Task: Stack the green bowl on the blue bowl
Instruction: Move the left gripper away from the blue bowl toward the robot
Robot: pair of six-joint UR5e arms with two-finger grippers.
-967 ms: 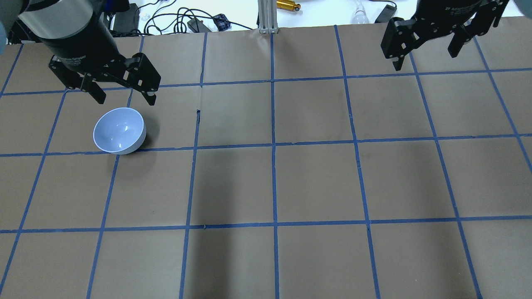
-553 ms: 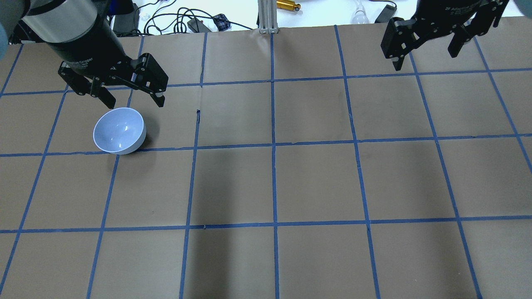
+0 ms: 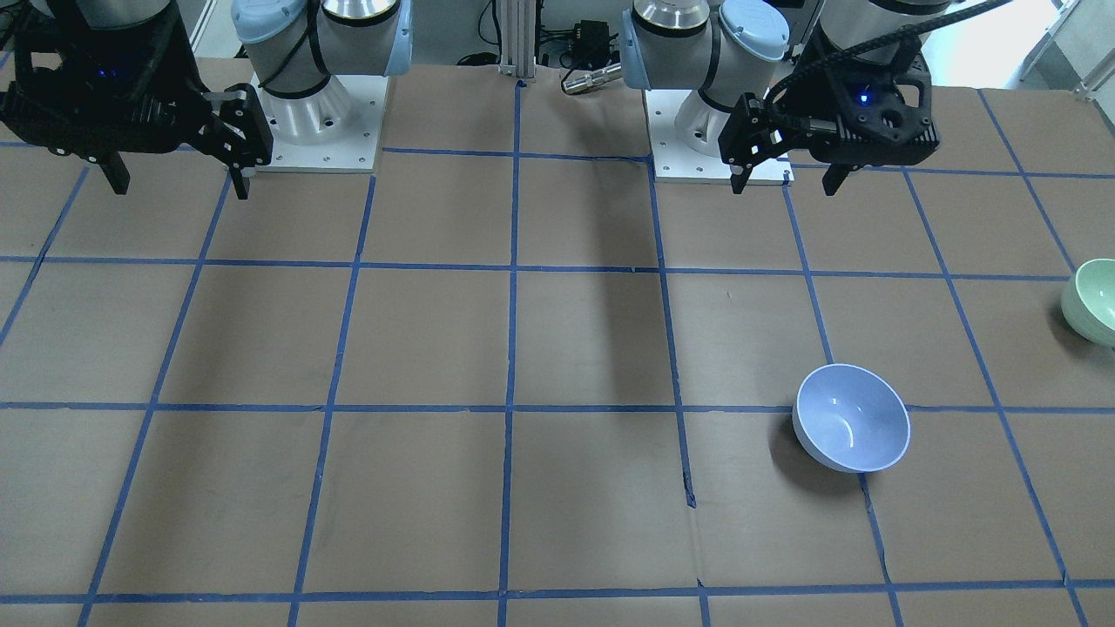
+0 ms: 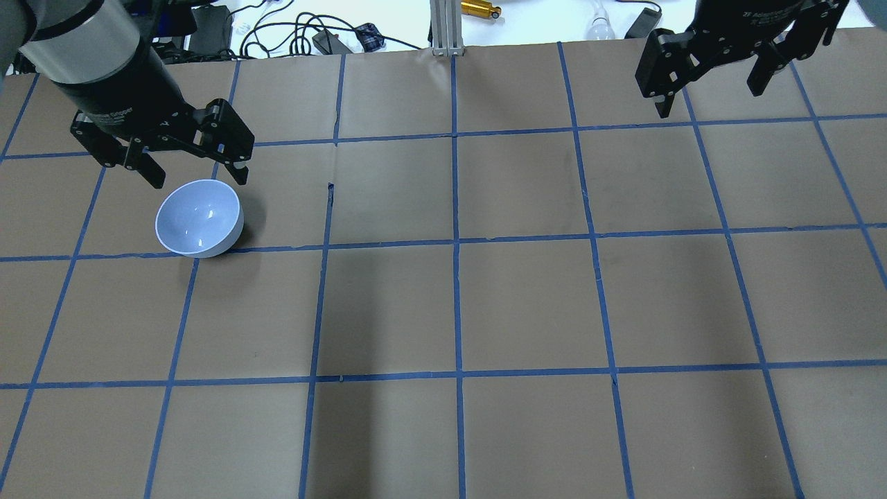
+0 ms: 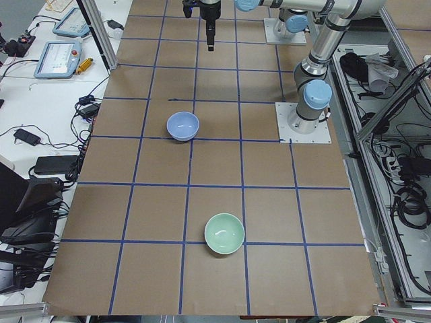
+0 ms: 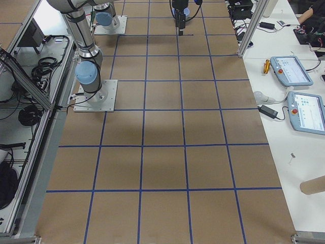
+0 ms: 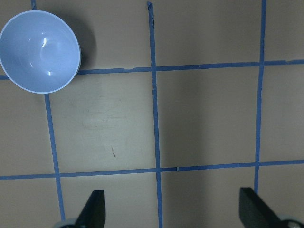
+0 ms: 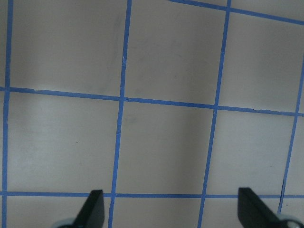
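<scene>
The blue bowl (image 4: 199,218) stands upright on the left half of the table; it also shows in the front view (image 3: 852,418), the left side view (image 5: 182,125) and the left wrist view (image 7: 40,51). The green bowl (image 5: 224,233) stands upright nearer the table's left end, at the front view's right edge (image 3: 1093,300), and is outside the overhead view. My left gripper (image 4: 197,179) is open and empty, raised high, to the right of the blue bowl and nearer the robot's side. My right gripper (image 4: 708,100) is open and empty, high over the far right (image 3: 177,189) (image 8: 172,209).
The table is brown paper with a blue tape grid (image 4: 457,242). Cables and small devices (image 4: 326,34) lie beyond its far edge, with a metal post (image 4: 447,28) at the middle. Both arm bases (image 3: 314,122) stand on the robot's side.
My left gripper shifted right, then back left and closer to the blue bowl in the overhead view. The right gripper and the blue bowl have not moved.
</scene>
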